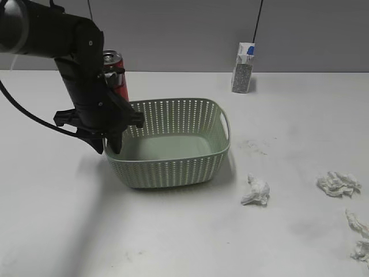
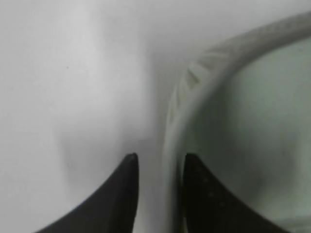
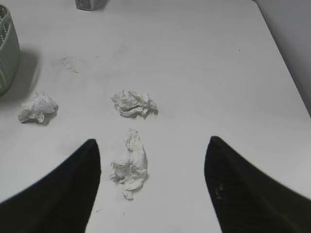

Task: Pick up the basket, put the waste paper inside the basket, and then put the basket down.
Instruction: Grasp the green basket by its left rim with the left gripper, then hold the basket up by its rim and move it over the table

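- Right now, the pale green plastic basket with rows of little holes (image 1: 173,144) sits on the white table (image 1: 173,242), near the middle and a bit toward the far edge.
- The black left gripper (image 1: 109,141) hangs over the left end of the basket.
- Up close, one black finger (image 2: 116,194) is outside the basket rim (image 2: 175,126) and the other finger is inside it. The rim sits between them. The fingers are close together, but it is hard to tell if they squeeze the rim yet.
- A red can with a silver top (image 1: 115,72) stands just behind the left gripper, near the far edge.
- A white carton with a blue mark (image 1: 243,68) stands upright by the far edge, to the right of the basket.
- Three crumpled balls of white waste paper (image 3: 132,103) lie on the table to the right of the basket, one of them close to it.
- The right gripper (image 3: 153,184) hovers above the paper with its two black fingers spread wide. It holds nothing.
- One long wad (image 3: 130,167) lies between those fingers.
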You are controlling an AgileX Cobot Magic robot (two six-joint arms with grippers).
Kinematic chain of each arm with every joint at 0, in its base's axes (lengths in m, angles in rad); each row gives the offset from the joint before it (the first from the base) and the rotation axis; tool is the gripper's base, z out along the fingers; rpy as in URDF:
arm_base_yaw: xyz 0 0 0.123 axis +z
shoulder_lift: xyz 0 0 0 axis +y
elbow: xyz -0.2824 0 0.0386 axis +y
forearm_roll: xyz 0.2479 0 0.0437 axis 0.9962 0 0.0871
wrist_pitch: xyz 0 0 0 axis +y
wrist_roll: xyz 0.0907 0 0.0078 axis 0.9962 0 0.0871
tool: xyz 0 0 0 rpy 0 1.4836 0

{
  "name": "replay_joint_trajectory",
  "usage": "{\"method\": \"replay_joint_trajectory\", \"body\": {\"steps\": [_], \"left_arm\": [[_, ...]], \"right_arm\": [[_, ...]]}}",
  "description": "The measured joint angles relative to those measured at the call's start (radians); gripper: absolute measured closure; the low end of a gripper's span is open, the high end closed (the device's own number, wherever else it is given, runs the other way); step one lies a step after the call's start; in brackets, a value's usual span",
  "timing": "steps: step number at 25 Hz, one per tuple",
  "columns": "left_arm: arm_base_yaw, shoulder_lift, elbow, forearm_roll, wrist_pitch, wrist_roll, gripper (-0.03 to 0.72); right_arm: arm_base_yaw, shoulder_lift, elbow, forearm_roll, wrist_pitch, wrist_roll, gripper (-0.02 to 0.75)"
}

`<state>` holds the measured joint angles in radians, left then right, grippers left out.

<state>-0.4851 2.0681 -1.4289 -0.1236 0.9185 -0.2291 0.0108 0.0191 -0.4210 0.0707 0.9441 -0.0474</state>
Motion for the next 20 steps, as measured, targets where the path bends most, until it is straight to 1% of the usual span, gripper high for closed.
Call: {"method": "replay_joint_trajectory", "body": {"steps": [2,3,4,5,10,15,20], "left_arm": [[-0.001,0.000,0.000,-0.008,0.000,-0.001,0.569],[-0.001,0.000,0.000,-0.020,0.000,-0.003,0.620],[-0.001,0.000,-0.001,-0.032,-0.003,-0.007,0.660],[-0.001,0.000,-0.002,-0.039,-0.002,-0.007,0.683],[-0.001,-0.012,-0.002,-0.052,0.023,-0.007,0.688],[-0.001,-0.084,-0.002,0.010,0.051,-0.006,0.688],[-0.007,-0.164,-0.002,0.022,0.058,-0.006,0.688]], "right_arm": [[0.000,0.000,0.000,0.000,0.000,0.000,0.232],[0.000,0.000,0.000,0.000,0.000,0.001,0.232],[0.000,0.000,0.000,0.000,0.000,0.001,0.232],[0.000,0.000,0.000,0.000,0.000,0.001,0.232],[0.000,0.000,0.000,0.000,0.000,0.001,0.232],[0.000,0.000,0.000,-0.001,0.000,0.001,0.232],[0.000,0.000,0.000,-0.001,0.000,0.001,0.232]]}}
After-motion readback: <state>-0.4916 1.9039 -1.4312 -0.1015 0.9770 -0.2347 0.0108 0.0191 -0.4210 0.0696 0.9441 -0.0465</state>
